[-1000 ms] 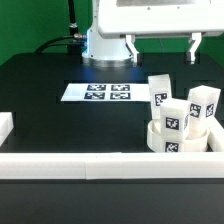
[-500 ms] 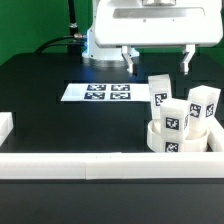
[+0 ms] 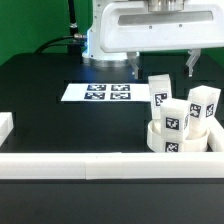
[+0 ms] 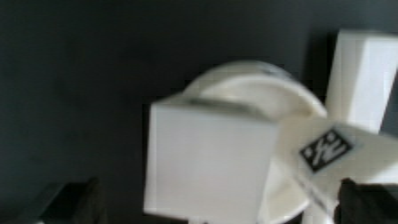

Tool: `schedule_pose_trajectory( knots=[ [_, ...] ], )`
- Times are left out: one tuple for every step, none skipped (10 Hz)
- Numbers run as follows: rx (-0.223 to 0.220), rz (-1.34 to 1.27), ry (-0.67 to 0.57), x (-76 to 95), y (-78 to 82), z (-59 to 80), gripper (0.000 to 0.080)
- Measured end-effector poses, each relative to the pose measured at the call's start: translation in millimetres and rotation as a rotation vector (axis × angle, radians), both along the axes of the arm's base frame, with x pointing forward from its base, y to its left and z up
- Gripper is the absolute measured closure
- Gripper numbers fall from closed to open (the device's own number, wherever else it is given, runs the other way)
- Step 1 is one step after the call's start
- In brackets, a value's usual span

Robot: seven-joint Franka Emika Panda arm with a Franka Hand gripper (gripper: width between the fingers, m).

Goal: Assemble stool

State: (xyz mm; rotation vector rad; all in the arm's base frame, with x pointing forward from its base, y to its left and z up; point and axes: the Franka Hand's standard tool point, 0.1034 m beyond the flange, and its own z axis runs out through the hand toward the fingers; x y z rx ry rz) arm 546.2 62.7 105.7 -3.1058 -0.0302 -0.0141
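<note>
Black bench point(image 3: 40, 115) bears the white parts at the exterior view's right: the round seat point(image 3: 165, 143) with three tagged legs point(image 3: 176, 116) crowded on or just behind it. Within the last second your fingers point(image 3: 136, 66), spread wide and empty, have descended to hang above the legs, likely nearing a first grasp. Only the wrist view looks down on them, one tag point(image 4: 329, 150) blurred.

We see a matt black tabletop point(image 3: 50, 125) before a plain green backdrop point(image 3: 30, 25). A long white border rail point(image 3: 90, 164) runs along its near edge, and the marker board point(image 3: 101, 93), a thin white sheet of black square tags, lies farther back in even light
</note>
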Motion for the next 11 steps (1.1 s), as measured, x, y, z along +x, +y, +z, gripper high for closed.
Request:
schedule_pose_trajectory(
  knots=[
    [0.0,-0.003,-0.023,7.7,-0.6,1.9,0.0151],
    [0.01,-0.028,-0.023,5.6,-2.5,-2.4,0.0151],
    [0.015,-0.04,-0.025,5.8,-1.2,-6.7,0.0151],
    [0.014,-0.048,-0.032,6.6,1.7,-11.0,0.0151],
    [0.011,-0.045,-0.044,8.3,2.5,-14.5,0.0151],
    [0.01,-0.045,-0.042,7.9,1.8,-15.5,0.0151],
    [0.01,-0.045,-0.043,8.1,2.3,-15.3,0.0151],
    [0.01,-0.046,-0.042,8.1,2.0,-15.4,0.0276],
    [0.01,-0.046,-0.042,8.0,2.0,-15.5,0.0276],
    [0.01,-0.046,-0.042,8.0,2.0,-15.6,0.0416],
    [0.01,-0.046,-0.042,8.0,2.0,-15.6,0.0464]
  ],
)
